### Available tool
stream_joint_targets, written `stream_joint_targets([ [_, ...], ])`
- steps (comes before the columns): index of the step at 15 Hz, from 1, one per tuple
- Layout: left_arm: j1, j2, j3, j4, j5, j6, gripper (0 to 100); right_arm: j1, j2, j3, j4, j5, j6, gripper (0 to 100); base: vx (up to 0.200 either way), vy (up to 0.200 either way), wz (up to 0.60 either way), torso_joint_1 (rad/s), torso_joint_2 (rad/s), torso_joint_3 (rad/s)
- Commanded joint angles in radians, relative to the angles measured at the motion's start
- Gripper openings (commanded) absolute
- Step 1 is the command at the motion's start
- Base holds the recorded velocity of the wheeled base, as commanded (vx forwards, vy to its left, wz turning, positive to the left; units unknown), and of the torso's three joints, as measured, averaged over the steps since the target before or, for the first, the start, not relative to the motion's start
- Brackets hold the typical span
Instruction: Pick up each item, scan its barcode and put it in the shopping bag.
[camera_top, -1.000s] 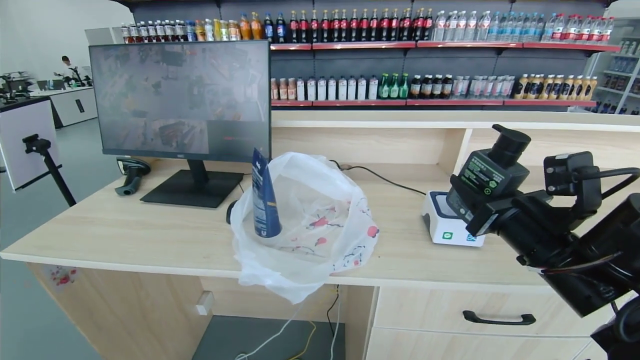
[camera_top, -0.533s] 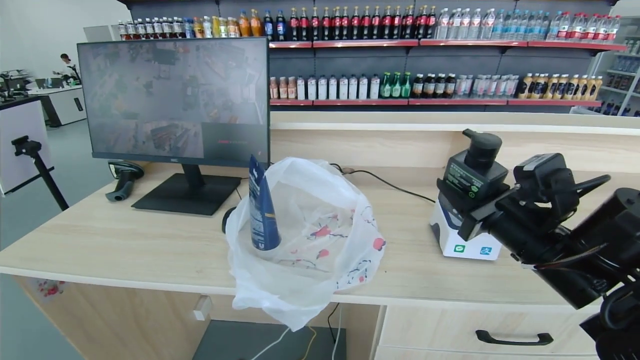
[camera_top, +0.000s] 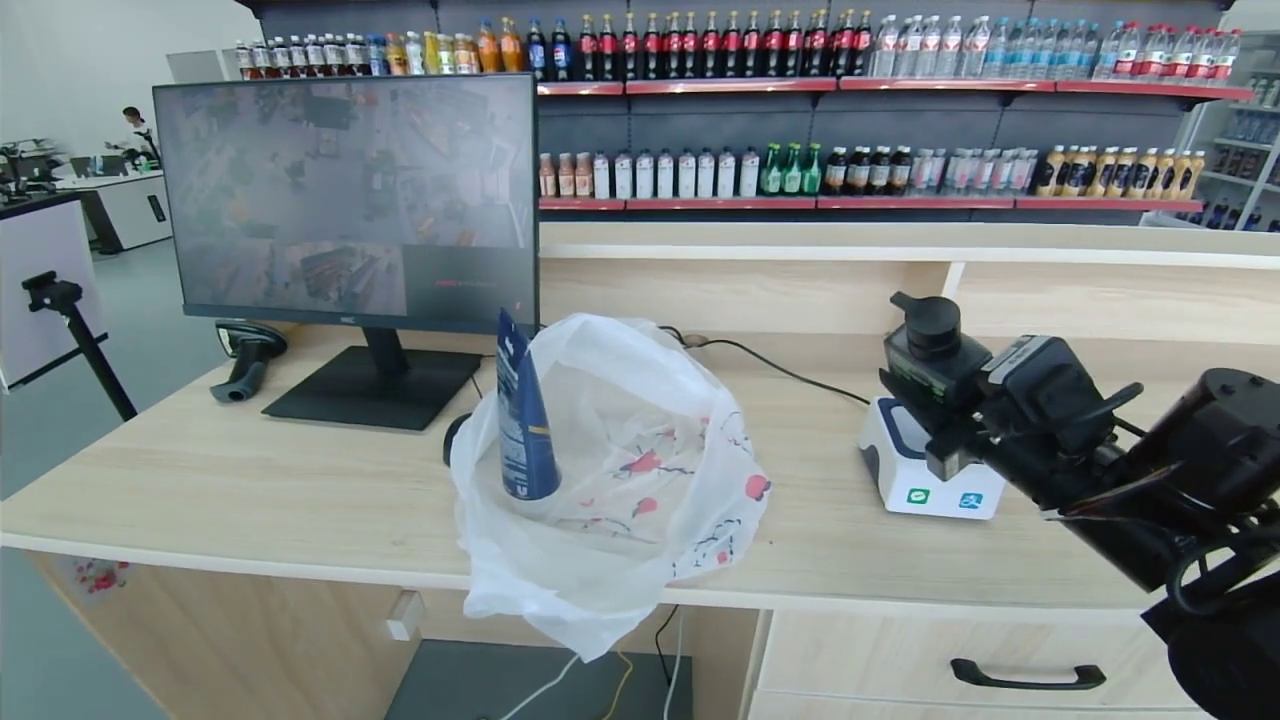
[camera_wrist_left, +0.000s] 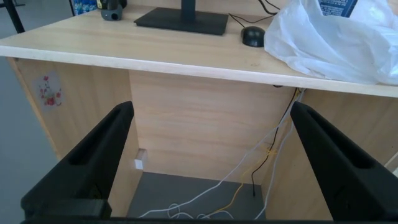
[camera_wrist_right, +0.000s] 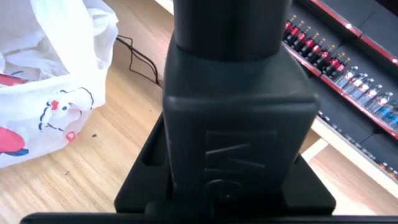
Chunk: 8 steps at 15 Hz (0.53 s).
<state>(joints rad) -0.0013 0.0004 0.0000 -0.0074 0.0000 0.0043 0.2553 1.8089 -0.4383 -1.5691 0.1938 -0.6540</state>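
Observation:
A black pump bottle with a green label hangs just above the white scanner box on the counter, with my right gripper shut on its lower body. In the right wrist view the bottle stands between the jaws. The white shopping bag with red print lies open mid-counter, and a blue tube stands upright inside it. My left gripper is open with nothing in it, just above counter height in front of the cabinet, with the bag on the counter beyond it.
A monitor stands at the back left of the counter, with a handheld scanner beside it and a mouse next to the bag. A cable runs behind the bag. Drink shelves line the back wall.
The head camera shifted slightly. My right gripper has lowered the pump bottle toward the white scanner box and brought it a little to the left. The bag and tube have not moved.

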Motion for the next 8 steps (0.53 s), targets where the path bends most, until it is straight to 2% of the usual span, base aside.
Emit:
stream_joint_targets([
  [1, 0.000, 0.000, 0.000, 0.000, 0.000, 0.000, 100, -0.048, 0.036, -0.036, -0.002, 0.047, -0.038, 0, 0.000, 0.000, 0.00, 0.000, 0.00, 0.000],
  [6, 0.000, 0.000, 0.000, 0.000, 0.000, 0.000, 100, -0.143, 0.132, -0.097, -0.002, 0.269, -0.133, 0, 0.000, 0.000, 0.00, 0.000, 0.00, 0.000],
  [8, 0.000, 0.000, 0.000, 0.000, 0.000, 0.000, 100, -0.179, 0.133, -0.120, -0.002, 0.312, -0.141, 0, 0.000, 0.000, 0.00, 0.000, 0.00, 0.000],
])
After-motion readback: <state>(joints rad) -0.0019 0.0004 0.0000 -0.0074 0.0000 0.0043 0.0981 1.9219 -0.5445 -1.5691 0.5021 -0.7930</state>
